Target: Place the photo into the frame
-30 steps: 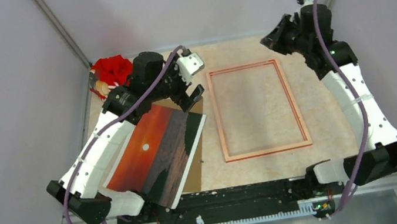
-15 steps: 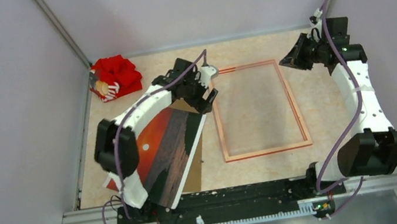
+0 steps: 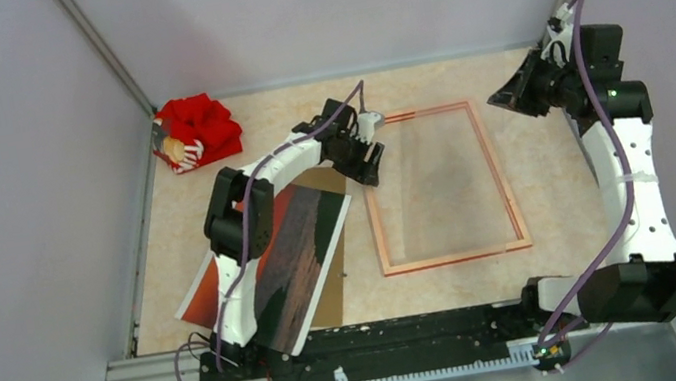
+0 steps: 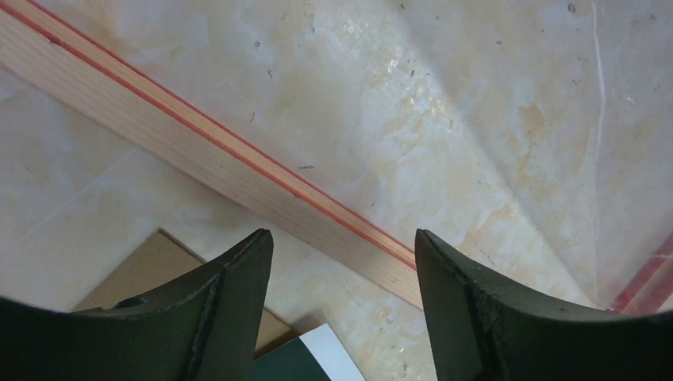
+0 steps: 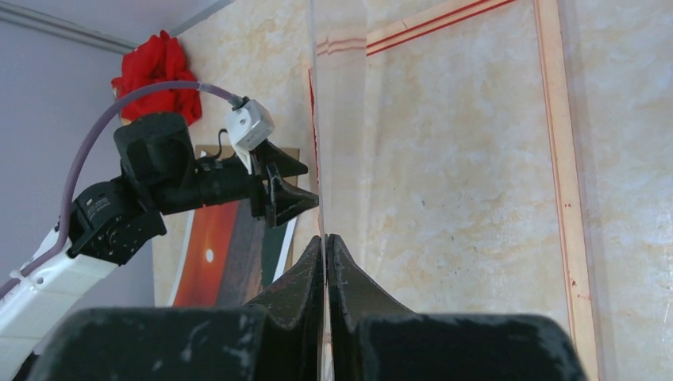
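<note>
The photo (image 3: 274, 261), a red-orange sunset print, lies tilted at the near left, partly under my left arm. The frame (image 3: 441, 185) lies flat in the middle, its pale wood side up with thin red lines. My left gripper (image 3: 370, 160) is open and empty just above the frame's left rail (image 4: 198, 147); the photo's white corner (image 4: 317, 361) lies below it. My right gripper (image 3: 510, 94) is shut on a thin clear sheet (image 5: 341, 119), seen edge-on and held tilted over the frame (image 5: 565, 198). The photo (image 5: 218, 254) also shows in the right wrist view.
A brown hardboard panel (image 3: 334, 292) lies under the photo; its corner (image 4: 151, 266) shows by my left fingers. A red cloth bundle (image 3: 196, 131) sits at the far left corner. Grey walls enclose the table; a metal rail runs along the near edge.
My left gripper has moved right, from over the photo's far corner to the frame's left rail. My right gripper has swung right and toward the near edge with the clear sheet.
</note>
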Tool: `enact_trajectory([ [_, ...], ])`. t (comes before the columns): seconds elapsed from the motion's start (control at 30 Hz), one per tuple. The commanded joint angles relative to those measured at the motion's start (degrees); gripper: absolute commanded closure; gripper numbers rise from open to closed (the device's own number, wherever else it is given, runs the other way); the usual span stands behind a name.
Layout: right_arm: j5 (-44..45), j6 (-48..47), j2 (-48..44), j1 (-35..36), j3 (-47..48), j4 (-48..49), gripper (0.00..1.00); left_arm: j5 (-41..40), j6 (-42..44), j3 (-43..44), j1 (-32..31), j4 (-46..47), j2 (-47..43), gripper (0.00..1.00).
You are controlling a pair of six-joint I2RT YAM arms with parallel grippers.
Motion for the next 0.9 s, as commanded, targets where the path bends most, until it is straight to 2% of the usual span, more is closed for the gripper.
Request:
enact_trajectory([
  [0.0, -0.7, -0.7, -0.4, -0.5, 3.4, -0.5, 1.00, 2.2, -1.1, 0.6, -0.1, 3.5, 1.1, 0.34],
  [0.13, -1.8, 0.3, -0.4, -0.4, 2.3, 0.8, 1.00, -0.5, 1.7, -0.7, -0.1, 4.1, 0.9, 0.51],
  [0.27, -2.6, 1.3, -0.3, -0.5, 1.1, 2.1, 1.00, -4.2, 5.7, -4.0, -0.1, 5.6, -0.5, 0.59],
  [0.53, -5.3, 5.0, -1.3, -0.4, -3.7, 6.4, 1.00, -10.3, 15.8, -10.7, -0.1, 8.8, -3.0, 0.60],
  [0.7, -3.6, 5.9, -1.8, 1.7, -7.3, 8.3, 1.00, -15.1, 19.6, -12.6, 1.2, 10.2, -3.4, 0.60],
  [0.87, -0.8, 6.2, -1.4, 4.2, -11.6, 10.6, 1.00, -11.4, 17.2, -10.7, 5.0, 7.8, -4.4, 0.53],
])
